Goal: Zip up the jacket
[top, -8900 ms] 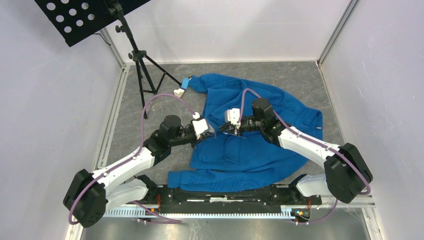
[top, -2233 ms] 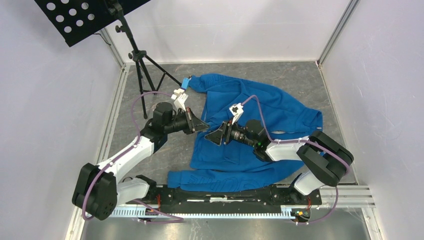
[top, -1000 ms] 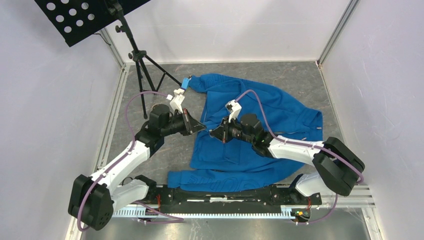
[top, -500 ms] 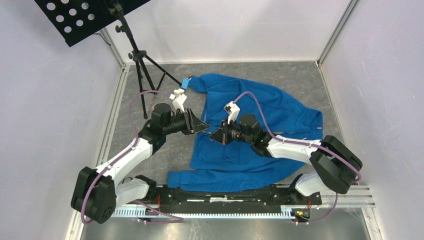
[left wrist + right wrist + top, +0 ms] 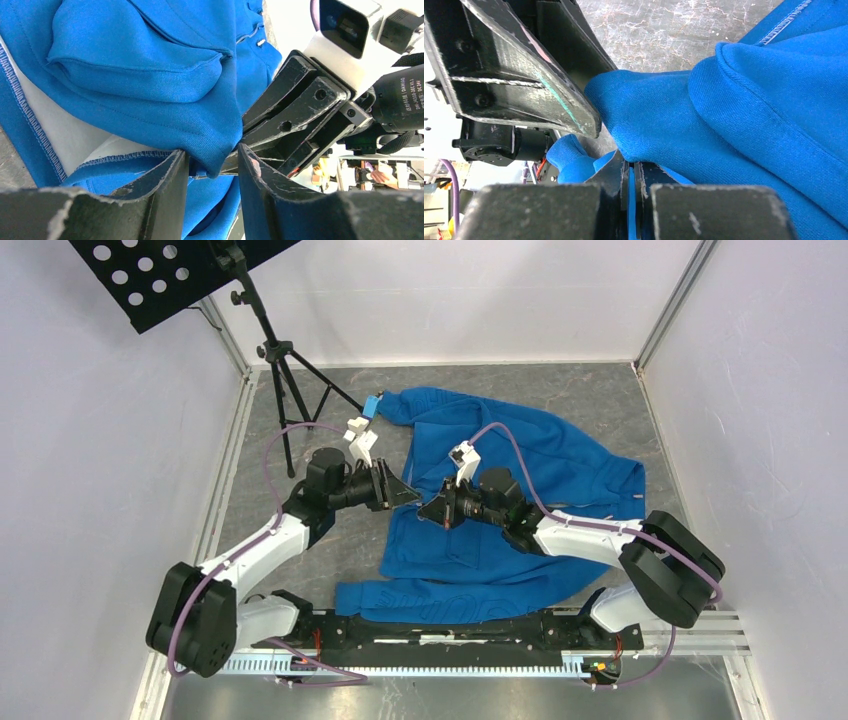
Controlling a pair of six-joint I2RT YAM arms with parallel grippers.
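- The jacket [image 5: 560, 455] lies rumpled across the middle of the grey table [image 5: 600, 390] in my top view, with its hem toward the left of the frame.
- My left gripper [image 5: 404, 494] and right gripper [image 5: 428, 512] sit nose to nose at the jacket's hem, just left of centre.
- Left wrist cam: the fingers [image 5: 162, 195] are parted by a narrow gap, and a rounded fold of blue fleece pokes down into it. I can't tell if it touches the pads.
- Right wrist cam: the fingers [image 5: 611, 175] are pretty much closed, pinching a thin sliver of the blue fabric. The rest bulges above, filling the right of the frame.
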